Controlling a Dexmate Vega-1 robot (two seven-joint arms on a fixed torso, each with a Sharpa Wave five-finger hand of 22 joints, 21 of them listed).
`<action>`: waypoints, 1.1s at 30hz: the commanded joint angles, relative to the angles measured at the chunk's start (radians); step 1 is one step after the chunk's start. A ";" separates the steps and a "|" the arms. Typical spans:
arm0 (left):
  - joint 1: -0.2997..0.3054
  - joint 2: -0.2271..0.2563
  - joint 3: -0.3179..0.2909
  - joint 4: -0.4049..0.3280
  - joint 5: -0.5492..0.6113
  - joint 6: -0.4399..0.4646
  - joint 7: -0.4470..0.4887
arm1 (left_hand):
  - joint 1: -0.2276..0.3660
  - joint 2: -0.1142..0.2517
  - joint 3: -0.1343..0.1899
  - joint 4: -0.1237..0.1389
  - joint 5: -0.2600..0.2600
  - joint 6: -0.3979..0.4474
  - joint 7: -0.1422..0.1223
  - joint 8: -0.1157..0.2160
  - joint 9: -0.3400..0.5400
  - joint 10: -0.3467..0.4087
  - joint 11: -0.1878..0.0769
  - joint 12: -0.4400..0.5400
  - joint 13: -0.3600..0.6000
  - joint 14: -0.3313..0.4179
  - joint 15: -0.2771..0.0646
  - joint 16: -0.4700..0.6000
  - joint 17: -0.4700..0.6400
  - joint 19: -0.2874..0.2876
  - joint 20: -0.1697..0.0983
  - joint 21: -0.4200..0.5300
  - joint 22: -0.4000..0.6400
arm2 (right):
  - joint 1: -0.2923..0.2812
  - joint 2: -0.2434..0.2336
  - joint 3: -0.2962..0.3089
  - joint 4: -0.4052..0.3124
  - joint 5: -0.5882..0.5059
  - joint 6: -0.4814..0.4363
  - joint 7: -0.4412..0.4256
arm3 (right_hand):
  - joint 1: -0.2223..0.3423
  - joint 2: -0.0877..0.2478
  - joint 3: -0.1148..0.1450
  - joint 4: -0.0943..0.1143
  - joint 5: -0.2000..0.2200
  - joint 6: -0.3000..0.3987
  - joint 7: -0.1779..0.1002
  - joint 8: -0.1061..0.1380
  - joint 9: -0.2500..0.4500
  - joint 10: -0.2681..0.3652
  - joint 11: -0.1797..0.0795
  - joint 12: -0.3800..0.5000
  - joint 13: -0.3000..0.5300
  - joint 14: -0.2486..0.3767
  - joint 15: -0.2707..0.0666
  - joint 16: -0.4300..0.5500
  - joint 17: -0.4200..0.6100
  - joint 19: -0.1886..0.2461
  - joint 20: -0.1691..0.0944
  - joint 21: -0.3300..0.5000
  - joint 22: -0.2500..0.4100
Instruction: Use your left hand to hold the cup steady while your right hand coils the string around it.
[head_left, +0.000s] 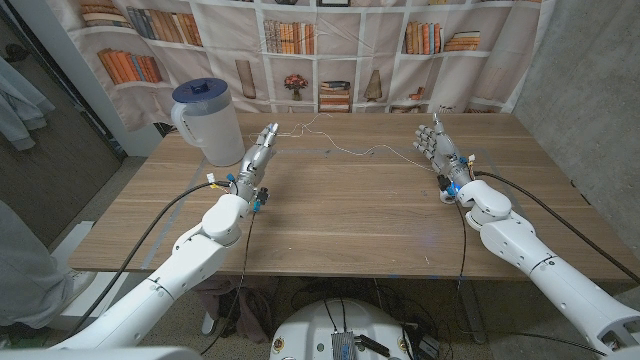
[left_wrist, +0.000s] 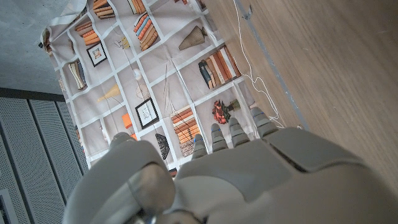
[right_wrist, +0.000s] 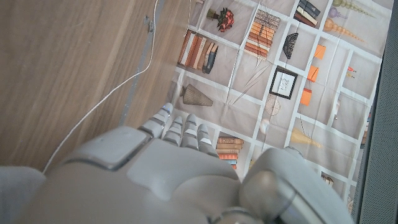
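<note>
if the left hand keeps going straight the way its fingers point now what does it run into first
Probably the string on the table just past the left hand, then the far edge. The pitcher sits off to its side, apparently outside that line, though depth is uncertain.

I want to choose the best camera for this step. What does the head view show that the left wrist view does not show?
Head view alone: the cup, a white pitcher with a blue lid, beside the left hand, and the right hand, open, holding nothing. Left wrist view alone: a close look along the palm side of the left hand, also holding nothing. Both share the white string lying loose on the table and the bookshelf backdrop.
</note>
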 joint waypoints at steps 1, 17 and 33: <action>0.033 0.023 -0.035 -0.047 0.001 0.000 0.002 | 0.016 0.013 0.005 -0.008 -0.013 0.008 0.001 0.004 0.006 0.016 -0.004 0.007 0.007 0.073 -0.027 0.027 0.008 0.013 0.005 0.002 0.002 | -0.035 -0.013 0.008 -0.040 -0.008 -0.009 -0.038 | 0.015 0.002 0.001 -0.003 0.000 0.002 0.010 -0.001 0.004 0.003 0.008 0.002 0.003 -0.003 0.006 0.002 0.005 0.002 0.004 0.009 0.003; 0.125 0.029 -0.076 -0.110 0.091 -0.030 0.104 | 0.028 0.014 0.002 -0.013 -0.032 0.058 0.007 0.015 0.007 0.059 -0.011 0.017 0.010 0.067 -0.015 0.014 0.013 0.036 0.006 0.005 0.003 | -0.027 0.006 0.003 -0.029 -0.008 -0.006 -0.048 | 0.022 0.004 0.004 -0.007 -0.002 0.001 0.012 0.000 0.005 0.003 0.008 0.002 0.004 -0.002 0.006 0.002 0.005 0.002 0.005 0.009 0.003; 0.228 0.009 -0.135 -0.176 0.187 -0.001 0.215 | 0.077 0.013 0.003 -0.037 -0.038 0.163 -0.004 0.030 0.007 0.172 -0.062 0.034 0.011 0.181 -0.073 0.035 0.012 0.141 -0.005 0.028 0.005 | 0.001 0.024 -0.017 -0.011 -0.018 -0.009 -0.041 | 0.023 0.007 0.006 -0.007 -0.004 0.001 0.015 0.001 0.006 0.005 0.008 0.003 0.005 -0.001 0.003 0.003 0.007 0.003 0.005 0.010 0.004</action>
